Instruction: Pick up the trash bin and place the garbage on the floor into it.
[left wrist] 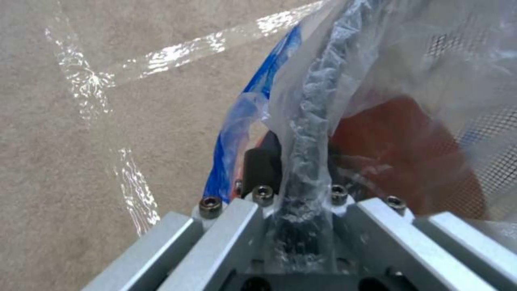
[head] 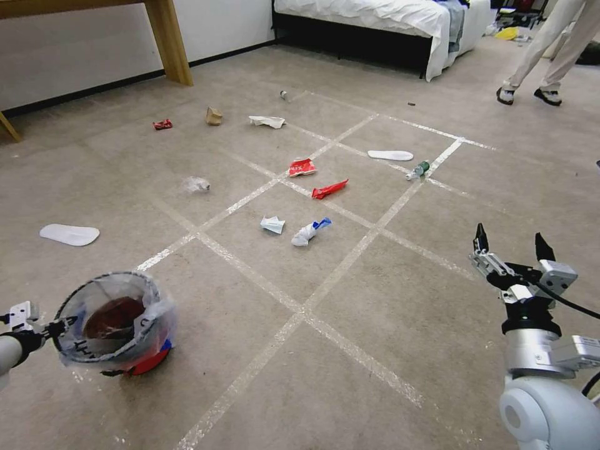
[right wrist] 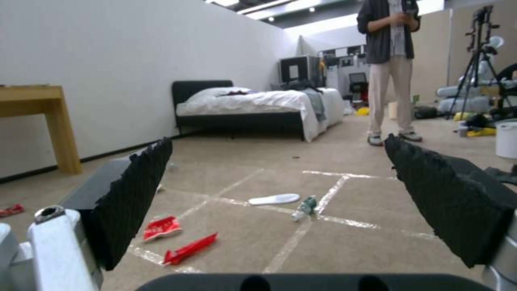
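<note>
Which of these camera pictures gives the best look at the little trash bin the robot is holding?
The head view: it shows the whole trash bin, its bag-lined rim, mesh sides and red base, held at the rim by the left gripper. The left wrist view shows the rim and bag up close, clamped between the fingers. The right wrist view faces the litter instead.

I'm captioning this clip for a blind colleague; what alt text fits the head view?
The left gripper is shut on the rim of the trash bin at lower left, while the open right gripper hangs at lower right. Ahead, garbage lies scattered on the taped carpet floor: red wrappers, white tissues and a small bottle.
</note>
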You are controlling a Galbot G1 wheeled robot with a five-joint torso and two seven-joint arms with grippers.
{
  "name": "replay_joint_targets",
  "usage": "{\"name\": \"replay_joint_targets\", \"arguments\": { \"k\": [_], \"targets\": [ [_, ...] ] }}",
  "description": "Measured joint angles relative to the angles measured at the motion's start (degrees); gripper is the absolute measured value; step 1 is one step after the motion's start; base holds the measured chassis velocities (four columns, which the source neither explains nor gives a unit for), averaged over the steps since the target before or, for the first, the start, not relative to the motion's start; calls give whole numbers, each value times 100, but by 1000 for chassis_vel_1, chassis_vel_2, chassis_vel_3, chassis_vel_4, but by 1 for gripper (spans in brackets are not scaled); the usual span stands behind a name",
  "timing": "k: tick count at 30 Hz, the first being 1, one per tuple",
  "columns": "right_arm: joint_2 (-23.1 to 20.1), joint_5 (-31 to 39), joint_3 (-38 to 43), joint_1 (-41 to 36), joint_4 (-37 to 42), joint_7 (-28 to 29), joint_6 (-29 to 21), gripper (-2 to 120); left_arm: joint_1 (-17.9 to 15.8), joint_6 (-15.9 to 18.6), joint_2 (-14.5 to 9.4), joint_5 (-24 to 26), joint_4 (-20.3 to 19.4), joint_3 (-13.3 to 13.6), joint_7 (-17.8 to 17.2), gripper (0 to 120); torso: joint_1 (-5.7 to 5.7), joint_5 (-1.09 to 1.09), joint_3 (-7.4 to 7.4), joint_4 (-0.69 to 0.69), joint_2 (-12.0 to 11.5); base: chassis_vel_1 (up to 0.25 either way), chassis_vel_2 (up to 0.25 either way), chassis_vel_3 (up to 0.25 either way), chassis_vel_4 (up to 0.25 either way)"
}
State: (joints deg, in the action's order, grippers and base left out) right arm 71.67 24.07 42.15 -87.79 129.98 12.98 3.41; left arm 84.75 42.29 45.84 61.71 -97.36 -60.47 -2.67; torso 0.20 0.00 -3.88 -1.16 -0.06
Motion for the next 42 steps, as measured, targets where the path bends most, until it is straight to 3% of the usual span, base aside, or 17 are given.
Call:
{"name": "replay_joint_targets", "arguments": {
  "k": [1,2,3,4,7,10,16,23,28,42],
  "targets": [
    [-18,25,-25,26,11,0,-13,100,97,16,26,140,-262,-98,-118,1,0,-2,0,1,0,0,0,0,0],
    [-18,25,-25,26,11,0,-13,100,97,16,26,140,-262,-98,-118,1,0,-2,0,1,0,0,0,0,0],
    [-51,58,-63,52,26,0,-26,100,210,19,58,278,-576,-205,-247,1,0,-2,0,0,0,0,0,0,0],
    [-51,58,-63,52,26,0,-26,100,210,19,58,278,-576,-205,-247,1,0,-2,0,0,0,0,0,0,0],
    [-230,187,-212,101,76,-6,-39,100,571,18,164,612,-1368,-423,-520,1,0,0,1,-1,0,0,0,0,0],
    [-391,221,-274,110,106,-13,-33,100,820,18,259,714,-1713,-460,-621,1,0,0,1,-1,0,0,0,0,0],
    [-726,252,-371,73,170,-10,-1,100,1149,12,431,615,-1990,-388,-631,1,0,-1,1,-1,0,0,0,0,0],
    [-900,326,-353,78,219,-46,45,100,1151,1,484,482,-1841,-299,-607,1,0,-2,1,-1,0,0,0,0,0],
    [-982,342,-289,92,162,-163,184,100,966,-4,461,474,-1549,-291,-585,1,0,-2,1,-1,1,0,0,0,0],
    [-986,358,-358,230,-8,-223,211,100,667,-9,360,540,-1217,-239,-572,1,-1,-2,1,-1,1,-50,42,46,-54]
  ]
}}
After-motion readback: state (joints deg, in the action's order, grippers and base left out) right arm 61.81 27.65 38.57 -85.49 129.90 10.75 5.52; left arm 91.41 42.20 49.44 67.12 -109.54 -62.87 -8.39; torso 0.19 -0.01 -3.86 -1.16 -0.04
